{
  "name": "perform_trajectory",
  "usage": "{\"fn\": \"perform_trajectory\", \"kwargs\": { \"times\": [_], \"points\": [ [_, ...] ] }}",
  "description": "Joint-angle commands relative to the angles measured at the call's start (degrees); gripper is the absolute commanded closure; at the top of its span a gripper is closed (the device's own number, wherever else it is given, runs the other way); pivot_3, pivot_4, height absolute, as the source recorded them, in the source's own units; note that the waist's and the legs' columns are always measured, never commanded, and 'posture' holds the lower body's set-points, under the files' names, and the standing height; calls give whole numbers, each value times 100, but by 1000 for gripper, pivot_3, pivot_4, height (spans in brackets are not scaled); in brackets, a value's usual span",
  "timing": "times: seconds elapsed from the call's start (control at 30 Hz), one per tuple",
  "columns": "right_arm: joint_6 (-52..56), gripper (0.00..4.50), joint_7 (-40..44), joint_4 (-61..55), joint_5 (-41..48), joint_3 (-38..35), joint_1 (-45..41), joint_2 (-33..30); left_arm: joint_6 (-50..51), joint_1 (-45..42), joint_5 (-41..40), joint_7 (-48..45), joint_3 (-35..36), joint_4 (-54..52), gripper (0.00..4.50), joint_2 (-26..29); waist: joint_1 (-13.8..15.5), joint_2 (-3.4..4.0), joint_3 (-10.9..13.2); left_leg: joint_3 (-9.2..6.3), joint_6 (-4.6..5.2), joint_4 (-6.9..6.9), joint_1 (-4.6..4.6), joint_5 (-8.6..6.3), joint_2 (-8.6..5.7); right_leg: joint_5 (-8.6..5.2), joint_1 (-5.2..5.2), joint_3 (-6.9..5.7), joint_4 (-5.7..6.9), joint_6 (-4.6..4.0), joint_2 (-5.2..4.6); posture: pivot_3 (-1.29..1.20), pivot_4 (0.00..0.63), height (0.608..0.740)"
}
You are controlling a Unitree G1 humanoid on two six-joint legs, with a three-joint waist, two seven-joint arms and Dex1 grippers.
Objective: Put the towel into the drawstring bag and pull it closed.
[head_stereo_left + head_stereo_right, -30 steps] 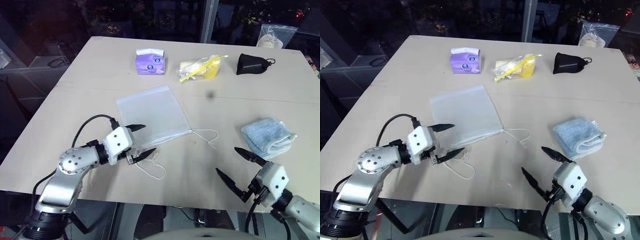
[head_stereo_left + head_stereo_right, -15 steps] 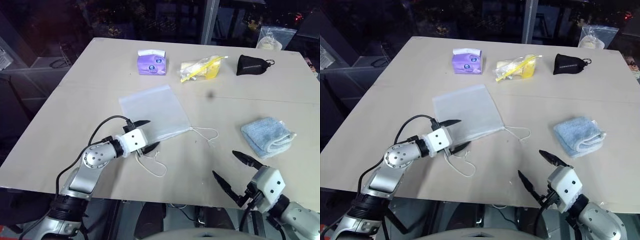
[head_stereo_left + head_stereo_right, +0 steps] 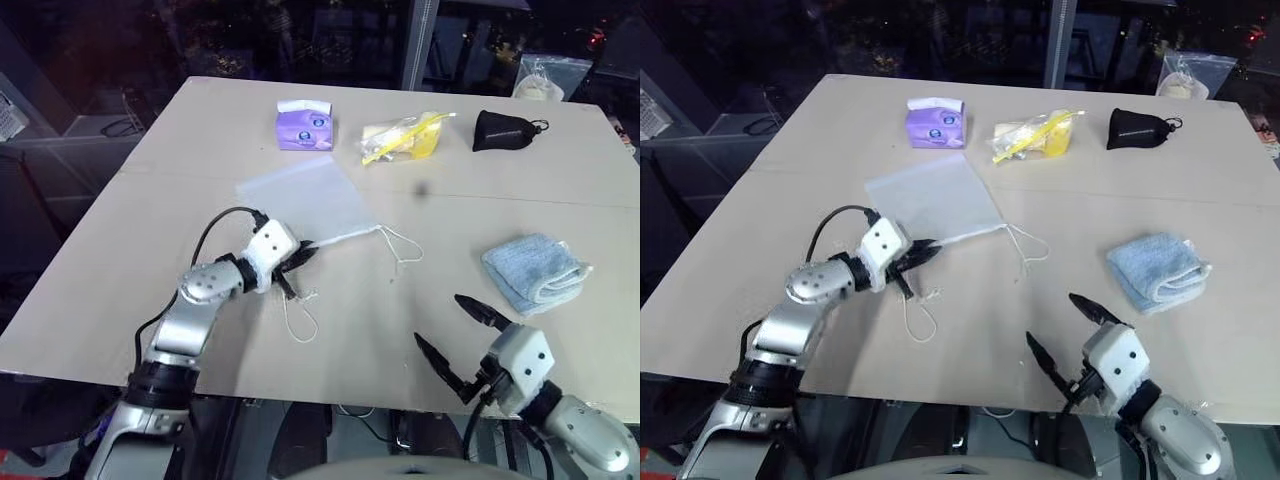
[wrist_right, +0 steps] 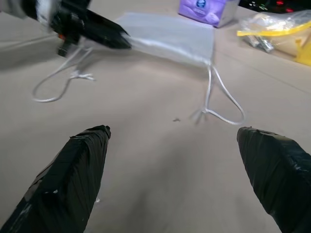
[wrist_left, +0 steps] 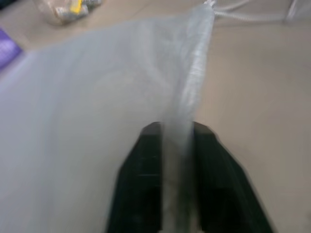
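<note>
On table, flat drawstring bag point(image 3: 305, 200), towel point(image 3: 534, 271) well apart

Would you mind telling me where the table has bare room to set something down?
Bare table lies left of the drawstring bag, and between its cords and the towel. The far edge is crowded: tissue pack, plastic bag, black pouch.

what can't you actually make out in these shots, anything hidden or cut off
- Drawstring bag mouth edge, left wrist view: blurred between the closing left gripper fingers.
- Purple pack print, eye views: too small to read.
- Clear bag at the far table edge: partly cut off, contents unclear.
</note>
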Motion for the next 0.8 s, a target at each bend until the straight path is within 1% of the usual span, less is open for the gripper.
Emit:
{"fn": "perform_trajectory", "kwargs": {
  "times": [0.03,0.07,0.17,0.2,0.27,0.33,0.4,0.43,0.47,0.5,0.53,0.6,0.7,0.8],
  "points": [
    [234,0,-130,-102,60,102,-166,83,1781,-596,-1311,-522,424,-254,4457,158,-4,-2,1,-4,0,2,-2,0,0,0,0,-2,1,0,1,0,150,740],
    [230,0,-63,-24,137,114,-224,71,2220,-722,-1563,-656,453,-203,4457,227,-7,-2,1,-5,0,4,-3,0,0,0,0,-1,1,0,2,0,150,740],
    [296,0,-72,-19,347,93,-287,142,3113,-1007,-2135,-1071,502,-30,4457,483,-21,-2,1,-4,0,4,-2,0,-3,0,1,1,1,0,2,0,150,740],
    [304,0,-79,-45,404,97,-257,162,3219,-1048,-2220,-1194,487,22,4457,571,-25,-2,1,-6,0,3,-3,0,-3,0,0,1,1,0,3,0,150,740],
    [214,0,-27,-27,380,134,-165,124,2958,-1029,-2080,-1300,358,79,4457,681,-24,-2,1,-11,0,0,-2,0,-2,-1,0,0,1,-1,6,0,150,740],
    [63,0,54,35,325,220,-116,75,2415,-1017,-1813,-1331,249,225,4457,681,-12,-2,1,-13,0,-3,-2,0,-2,-1,0,0,1,-2,7,0,150,740],
    [-126,0,46,74,231,275,-121,83,1714,-970,-1460,-1271,139,305,3917,663,-7,-3,1,-13,0,-2,-3,0,-2,-1,0,-1,1,-2,7,0,150,740],
    [-199,0,24,84,183,294,-125,91,1157,-892,-1164,-1239,31,330,3604,675,-7,-3,1,-13,0,0,-3,0,-2,-1,0,0,1,-2,7,0,150,740],
    [-243,0,7,94,156,311,-122,97,667,-818,-908,-1169,-36,359,3202,662,-5,-3,1,-12,0,0,-3,0,-2,-1,0,1,0,-2,7,0,150,740],
    [-277,0,-4,107,142,324,-119,100,285,-765,-707,-1106,-82,399,2655,643,-3,-3,1,-8,0,1,-2,0,-2,-1,0,4,0,-2,5,0,150,740],
    [-318,0,-26,134,88,338,-128,98,-193,-698,-429,-1011,-159,469,2220,651,-2,-4,1,-6,0,2,-2,0,-3,-1,1,5,0,-2,5,0,150,740],
    [-375,0,-61,181,12,367,-146,96,-771,-586,-149,-938,-221,581,1325,648,-2,-4,1,-5,0,4,-2,0,-2,-1,0,5,0,-2,4,0,150,740],
    [-435,0,-42,266,-22,346,-165,65,-1520,-391,204,-790,-249,784,1325,669,-3,-4,1,-3,0,3,-3,0,-2,-1,-1,6,0,-2,4,0,150,740],
    [-467,0,-29,322,-41,305,-203,53,-2109,-386,587,-490,-258,1090,1325,622,1,-5,1,-4,0,2,-3,0,-1,-1,-1,4,0,-3,4,0,150,740]
  ]
}}
